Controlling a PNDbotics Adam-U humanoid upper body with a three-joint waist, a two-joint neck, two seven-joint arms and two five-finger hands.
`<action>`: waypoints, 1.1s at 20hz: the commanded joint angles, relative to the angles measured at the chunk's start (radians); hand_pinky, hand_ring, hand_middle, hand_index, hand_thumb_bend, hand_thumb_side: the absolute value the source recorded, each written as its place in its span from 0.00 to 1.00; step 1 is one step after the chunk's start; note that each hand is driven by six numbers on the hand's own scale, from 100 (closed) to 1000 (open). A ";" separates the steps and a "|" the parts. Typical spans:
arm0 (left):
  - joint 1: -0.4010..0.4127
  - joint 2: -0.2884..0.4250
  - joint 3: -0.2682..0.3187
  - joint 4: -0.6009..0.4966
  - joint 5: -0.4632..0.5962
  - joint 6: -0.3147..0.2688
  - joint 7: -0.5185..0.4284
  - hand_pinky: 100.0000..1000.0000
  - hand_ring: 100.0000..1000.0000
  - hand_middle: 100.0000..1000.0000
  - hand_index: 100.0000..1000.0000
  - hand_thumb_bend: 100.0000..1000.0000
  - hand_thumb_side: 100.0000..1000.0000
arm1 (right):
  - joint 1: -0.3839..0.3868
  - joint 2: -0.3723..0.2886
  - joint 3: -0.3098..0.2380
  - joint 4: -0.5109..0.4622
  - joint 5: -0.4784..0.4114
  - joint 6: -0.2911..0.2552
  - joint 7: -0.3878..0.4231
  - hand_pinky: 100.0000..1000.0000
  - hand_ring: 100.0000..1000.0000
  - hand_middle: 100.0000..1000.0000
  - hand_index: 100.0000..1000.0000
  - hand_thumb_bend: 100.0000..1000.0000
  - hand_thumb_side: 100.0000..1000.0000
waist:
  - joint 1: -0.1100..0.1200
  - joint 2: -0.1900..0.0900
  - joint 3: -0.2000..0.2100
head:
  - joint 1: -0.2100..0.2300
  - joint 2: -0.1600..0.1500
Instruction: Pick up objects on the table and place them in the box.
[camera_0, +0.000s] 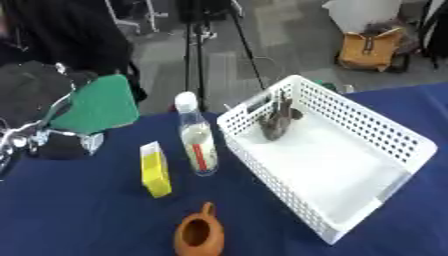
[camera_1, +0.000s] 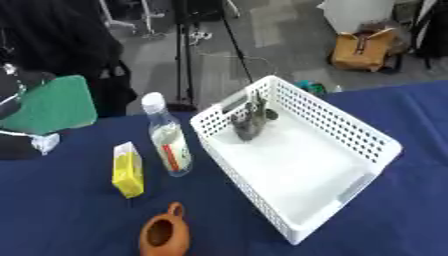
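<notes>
A big blue table (camera_0: 79, 215) fills the bottom of both views. On its right side sits a white box (camera_0: 350, 165) with lots of little holes in its walls. A small dark thing (camera_0: 278, 122) lies inside the box, at the far end.

The robot's left hand (camera_0: 52, 142) is up at the left edge, above the table. It is closed around a flat green thing (camera_0: 101, 105). This hand is well away from the box.

A clear bottle (camera_0: 198, 142) with a white cap stands just left of the box. A yellow carton (camera_0: 156, 170) stands beside the bottle, on its left. A small brown pot (camera_0: 199, 234) sits near the front edge, below the bottle.

The right hand does not show.
</notes>
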 joint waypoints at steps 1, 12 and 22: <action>-0.078 -0.012 0.008 -0.014 0.017 0.005 -0.024 0.00 0.07 0.15 0.46 0.00 0.42 | -0.006 -0.019 0.005 -0.012 -0.009 -0.003 0.007 0.57 0.48 0.43 0.51 0.00 0.54 | -0.005 -0.027 -0.001 | -0.001 -0.001; -0.366 -0.195 -0.059 0.113 0.069 0.009 -0.058 0.00 0.04 0.11 0.44 0.00 0.44 | -0.006 -0.013 0.017 -0.012 -0.017 -0.011 0.020 0.57 0.47 0.43 0.51 0.00 0.54 | 0.001 -0.035 -0.030 | 0.025 0.005; -0.510 -0.355 -0.104 0.395 0.169 -0.066 0.115 0.00 0.02 0.08 0.43 0.00 0.48 | -0.020 -0.006 0.034 -0.012 -0.028 -0.026 0.035 0.57 0.47 0.43 0.52 0.00 0.54 | 0.015 -0.033 -0.087 | 0.060 -0.009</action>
